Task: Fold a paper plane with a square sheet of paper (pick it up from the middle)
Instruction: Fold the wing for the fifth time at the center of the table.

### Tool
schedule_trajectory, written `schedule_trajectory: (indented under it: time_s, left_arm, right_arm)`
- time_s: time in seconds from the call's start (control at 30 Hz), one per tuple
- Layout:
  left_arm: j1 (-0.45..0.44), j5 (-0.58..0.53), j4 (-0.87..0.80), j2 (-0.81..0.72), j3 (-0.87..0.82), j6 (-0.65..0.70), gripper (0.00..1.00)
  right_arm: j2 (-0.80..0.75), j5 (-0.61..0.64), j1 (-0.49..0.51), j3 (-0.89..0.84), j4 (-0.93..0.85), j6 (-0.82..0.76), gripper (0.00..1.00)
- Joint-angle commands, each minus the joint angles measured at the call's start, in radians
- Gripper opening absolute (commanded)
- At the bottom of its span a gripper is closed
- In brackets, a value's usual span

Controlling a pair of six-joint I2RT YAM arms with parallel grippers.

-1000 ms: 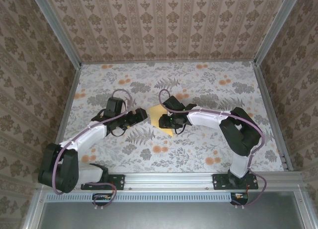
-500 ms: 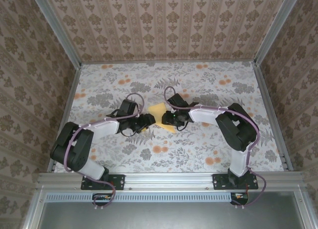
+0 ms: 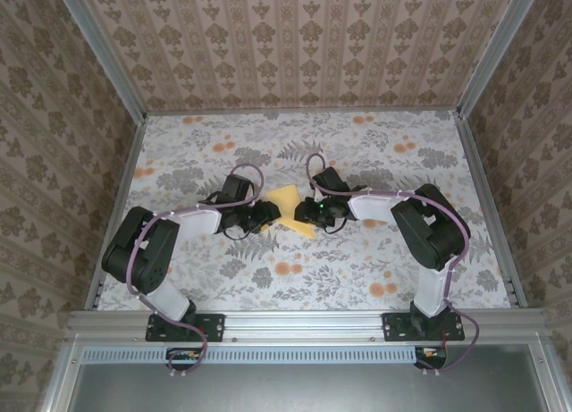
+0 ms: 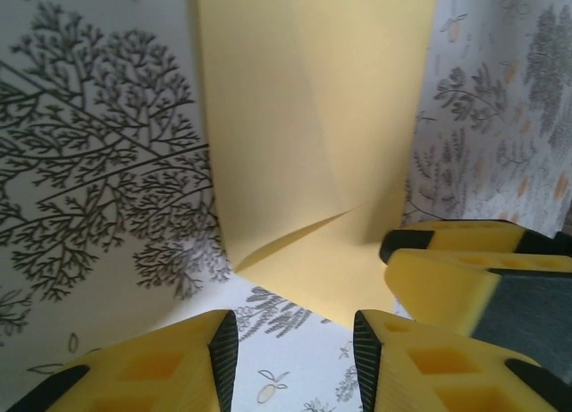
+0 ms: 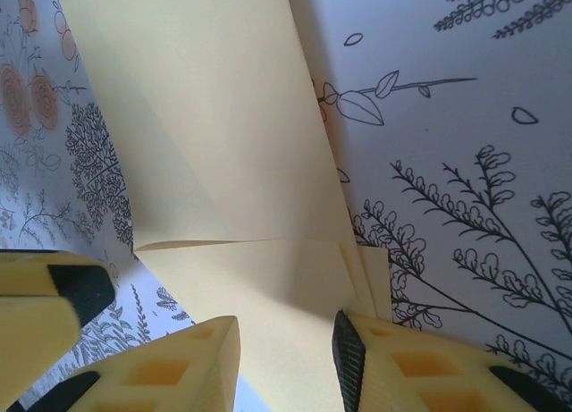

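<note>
**Mid-fold, crease step next**

Top: yellow sheet [image 3: 286,198], partly folded, sits between the 2 grippers: left gripper [image 3: 266,212] at its left edge, right gripper [image 3: 301,214] at its right.
Left wrist: jaws narrowly apart, empty, sheet just ahead.
Right wrist: jaws narrowly apart, astride the sheet's near edge.
Next, likely: pinch 1 flap and fold it over.

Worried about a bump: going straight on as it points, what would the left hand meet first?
Likely the near corner of the folded yellow paper, just ahead; the right hand's fingers sit right of that line.
</note>
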Motion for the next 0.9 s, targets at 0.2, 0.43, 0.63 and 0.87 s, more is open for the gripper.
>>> schedule_trajectory:
  time_s: [0.2, 0.43, 0.63, 0.87]
  left_arm:
    - [0.004, 0.016, -0.011, 0.059, 0.055, -0.003, 0.38]
    - [0.006, 0.027, -0.015, 0.095, 0.071, -0.008, 0.37]
    - [0.006, 0.031, -0.007, 0.109, 0.074, -0.025, 0.39]
    - [0.02, 0.092, 0.132, 0.139, 0.057, -0.112, 0.38]
  right_arm:
    - [0.035, 0.005, -0.005, -0.032, -0.032, 0.018, 0.37]
    - [0.029, 0.001, -0.004, -0.028, -0.042, 0.019, 0.36]
    - [0.03, 0.002, -0.004, -0.028, -0.044, 0.02, 0.36]
    - [0.032, 0.002, -0.004, -0.028, -0.047, 0.019, 0.35]
